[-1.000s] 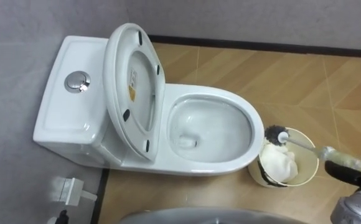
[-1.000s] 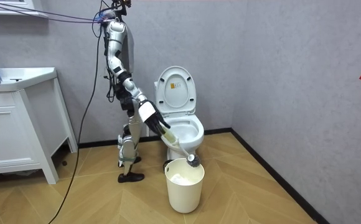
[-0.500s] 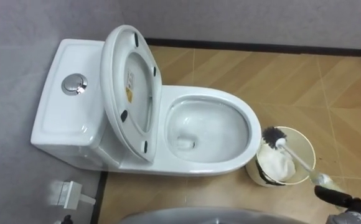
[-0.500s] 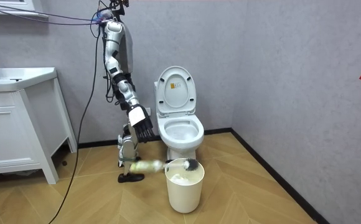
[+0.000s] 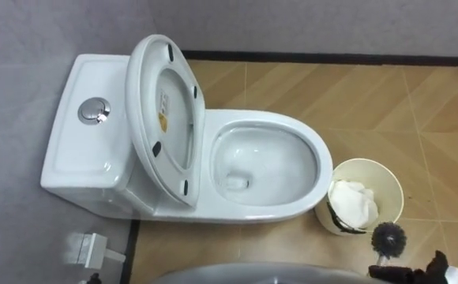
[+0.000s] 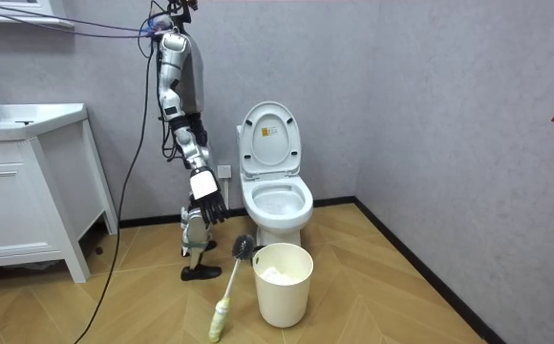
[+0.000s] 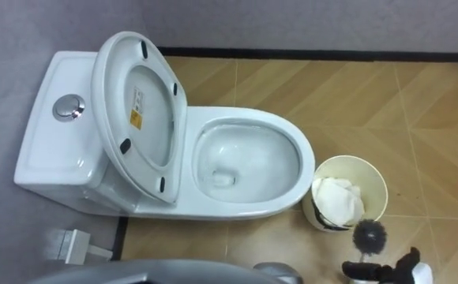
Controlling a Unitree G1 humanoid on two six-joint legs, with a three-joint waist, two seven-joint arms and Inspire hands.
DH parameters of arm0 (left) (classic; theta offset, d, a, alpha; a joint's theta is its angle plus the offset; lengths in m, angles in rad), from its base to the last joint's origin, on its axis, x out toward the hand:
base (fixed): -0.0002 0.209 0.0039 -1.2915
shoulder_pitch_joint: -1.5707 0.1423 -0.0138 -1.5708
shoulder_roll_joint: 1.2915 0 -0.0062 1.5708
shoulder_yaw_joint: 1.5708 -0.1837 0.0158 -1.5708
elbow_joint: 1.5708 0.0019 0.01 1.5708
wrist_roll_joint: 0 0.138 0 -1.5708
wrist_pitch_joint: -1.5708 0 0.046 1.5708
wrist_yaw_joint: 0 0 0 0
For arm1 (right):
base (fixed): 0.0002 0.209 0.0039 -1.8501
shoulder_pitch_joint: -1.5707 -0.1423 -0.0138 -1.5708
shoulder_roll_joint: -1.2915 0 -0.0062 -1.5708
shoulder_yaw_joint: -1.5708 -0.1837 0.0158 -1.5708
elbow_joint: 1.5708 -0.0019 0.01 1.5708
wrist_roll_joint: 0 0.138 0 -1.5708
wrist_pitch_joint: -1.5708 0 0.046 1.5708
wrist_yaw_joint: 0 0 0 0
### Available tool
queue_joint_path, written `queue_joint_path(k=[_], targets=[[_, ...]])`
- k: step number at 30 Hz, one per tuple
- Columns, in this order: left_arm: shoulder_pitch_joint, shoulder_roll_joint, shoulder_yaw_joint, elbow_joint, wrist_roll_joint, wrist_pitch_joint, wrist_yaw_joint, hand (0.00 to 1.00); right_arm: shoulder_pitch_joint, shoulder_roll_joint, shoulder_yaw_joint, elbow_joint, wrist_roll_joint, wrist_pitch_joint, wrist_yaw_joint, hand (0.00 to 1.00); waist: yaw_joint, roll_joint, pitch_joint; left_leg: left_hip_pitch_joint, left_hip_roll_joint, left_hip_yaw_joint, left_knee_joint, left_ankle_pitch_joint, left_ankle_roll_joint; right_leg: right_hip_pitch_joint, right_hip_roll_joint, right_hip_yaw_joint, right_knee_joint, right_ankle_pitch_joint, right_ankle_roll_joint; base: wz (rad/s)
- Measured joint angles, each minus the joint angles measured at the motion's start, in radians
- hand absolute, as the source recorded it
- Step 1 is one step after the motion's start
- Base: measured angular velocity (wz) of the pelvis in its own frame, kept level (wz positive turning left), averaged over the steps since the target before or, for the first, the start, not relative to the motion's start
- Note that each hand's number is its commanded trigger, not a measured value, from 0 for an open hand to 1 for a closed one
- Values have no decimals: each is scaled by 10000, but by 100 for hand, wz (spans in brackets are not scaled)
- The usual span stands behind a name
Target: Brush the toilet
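The toilet brush (image 6: 229, 287) stands tilted on the floor beside the bin, black head (image 5: 388, 237) up near the bin's rim, pale handle end down on the floor. No hand holds it. My right hand (image 6: 207, 205) hangs open above and to the room view's left of it, apart from it; its dark fingers (image 5: 414, 273) show at the bottom right of the eye views, just under the brush head (image 7: 369, 234). The white toilet (image 5: 320, 170) has lid and seat (image 5: 166, 110) raised and its bowl open.
A cream waste bin (image 5: 399, 189) with white paper inside stands on the floor in front of the bowl. I stand beside the toilet, a grey wall behind it. A white vanity cabinet (image 6: 19, 201) is at the room view's left. A small white fitting (image 5: 87, 244) sits by the toilet's base.
My right hand let go of the brush and drew back toward my body. The brush dropped from over the bin and now stands tilted on the floor beside it.
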Motion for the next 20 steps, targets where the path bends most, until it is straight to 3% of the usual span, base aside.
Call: queue_joint_path(k=[8, 20], targets=[[-167, -13, -6, 72, -6, 195, 0, 0, 51, 180, 97, 984, -14, 569, 889, 0, -66, -11, -6, 20, -2, -2, -6, 0, 0, -14, -9, 8, 9, -1, 0, -2], [-180, -50, -4, 382, 26, 970, -5, 0, 7, 212, 405, 2248, -314, 1738, 2661, 0, -44, -184, -11, 184, 14, -115, -46, 0, 0, 167, 0, 23, 23, -18, 13, 2]])
